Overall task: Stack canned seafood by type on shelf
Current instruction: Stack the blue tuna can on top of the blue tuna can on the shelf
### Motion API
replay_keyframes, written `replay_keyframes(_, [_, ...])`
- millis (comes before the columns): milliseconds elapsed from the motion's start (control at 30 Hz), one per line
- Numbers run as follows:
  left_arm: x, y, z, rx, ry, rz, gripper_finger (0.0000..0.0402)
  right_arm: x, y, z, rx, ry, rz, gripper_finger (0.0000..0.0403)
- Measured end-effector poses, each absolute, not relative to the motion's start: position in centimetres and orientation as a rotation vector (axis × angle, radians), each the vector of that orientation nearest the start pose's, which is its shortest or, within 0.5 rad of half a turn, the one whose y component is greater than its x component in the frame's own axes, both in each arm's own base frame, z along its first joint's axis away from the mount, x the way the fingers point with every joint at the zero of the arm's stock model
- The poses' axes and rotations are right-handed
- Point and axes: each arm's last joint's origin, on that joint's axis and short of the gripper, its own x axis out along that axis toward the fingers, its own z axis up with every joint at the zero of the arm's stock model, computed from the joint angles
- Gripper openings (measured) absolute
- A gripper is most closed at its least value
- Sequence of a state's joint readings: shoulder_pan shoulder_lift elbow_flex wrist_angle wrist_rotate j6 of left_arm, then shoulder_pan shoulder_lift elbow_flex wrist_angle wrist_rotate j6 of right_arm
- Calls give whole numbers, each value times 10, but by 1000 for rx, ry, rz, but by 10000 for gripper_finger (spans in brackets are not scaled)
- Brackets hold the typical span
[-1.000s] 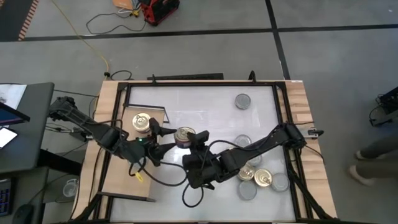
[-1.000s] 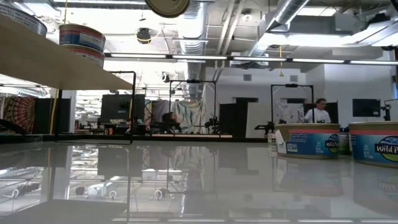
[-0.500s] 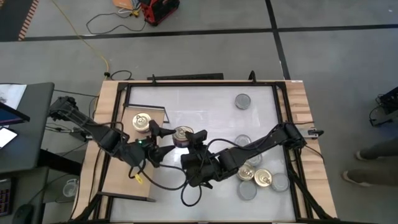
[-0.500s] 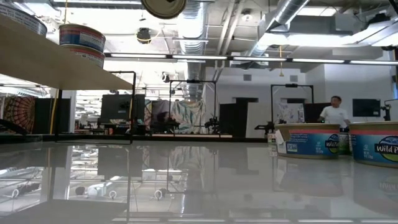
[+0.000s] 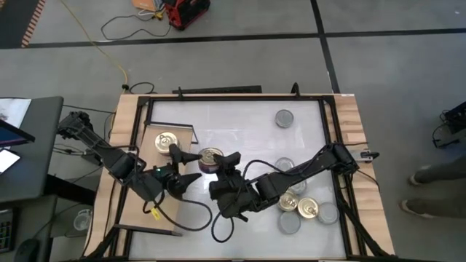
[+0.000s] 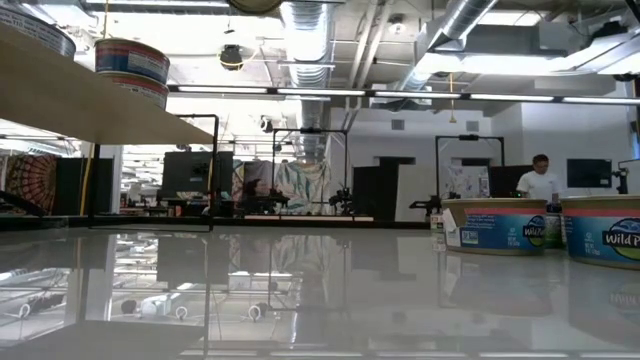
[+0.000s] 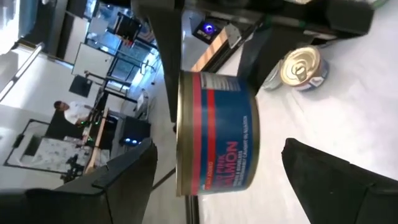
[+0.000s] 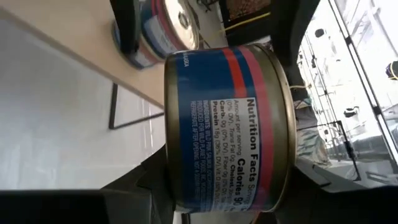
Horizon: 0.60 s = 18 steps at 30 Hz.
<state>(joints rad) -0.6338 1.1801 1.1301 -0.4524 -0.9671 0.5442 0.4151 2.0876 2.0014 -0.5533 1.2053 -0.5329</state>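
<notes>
A blue-and-red salmon can (image 5: 211, 156) with a gold top hangs above the table's middle, with my right gripper (image 5: 221, 161) shut on it. My left gripper (image 5: 183, 164) is open on the can's left side. Its fingers (image 7: 124, 180) stand off both ends of the can (image 7: 217, 134) with a gap on each side and touch nothing. The shelf (image 5: 186, 137), a raised wooden board in a black frame, stands at the left. A stack of two gold-topped cans (image 5: 166, 142) rests on it, also seen in the low view (image 6: 132, 62). My right gripper pinches the can between its two fingers, one on each flat end (image 8: 171, 186). The fingers come roughly level from the table's right. The can hangs clear of the table, tipped partly onto its side.
Several loose cans (image 5: 298, 207) lie in a cluster at the table's near right, and they show as teal-labelled tins (image 6: 497, 225) in the low view. One silver-topped can (image 5: 284, 118) sits alone near the far edge. Bare white tabletop (image 5: 233, 124) lies between it and the shelf.
My left gripper has opened wider and drawn back a little toward the table's near left. The can stays in my right gripper, has tipped slightly and has risen almost out of the low view's top.
</notes>
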Motion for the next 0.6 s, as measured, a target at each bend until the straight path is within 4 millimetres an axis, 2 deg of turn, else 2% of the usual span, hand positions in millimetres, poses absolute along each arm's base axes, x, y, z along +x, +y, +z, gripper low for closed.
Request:
replay_keyframes(233, [208,-122,355,902,445,265,331,437,172,333,-966,590,-607,223])
replay_keyframes(333, [208,-122,355,914,448,264,316,438,173,335,-954,571,-605,223])
replay_keyframes(433, [208,-122,355,915,448,267,276,438,173,336,-948,565,-608,223])
replay_keyframes(600, [204,-126,355,932,443,288,187,439,172,336,-942,560,-605,223])
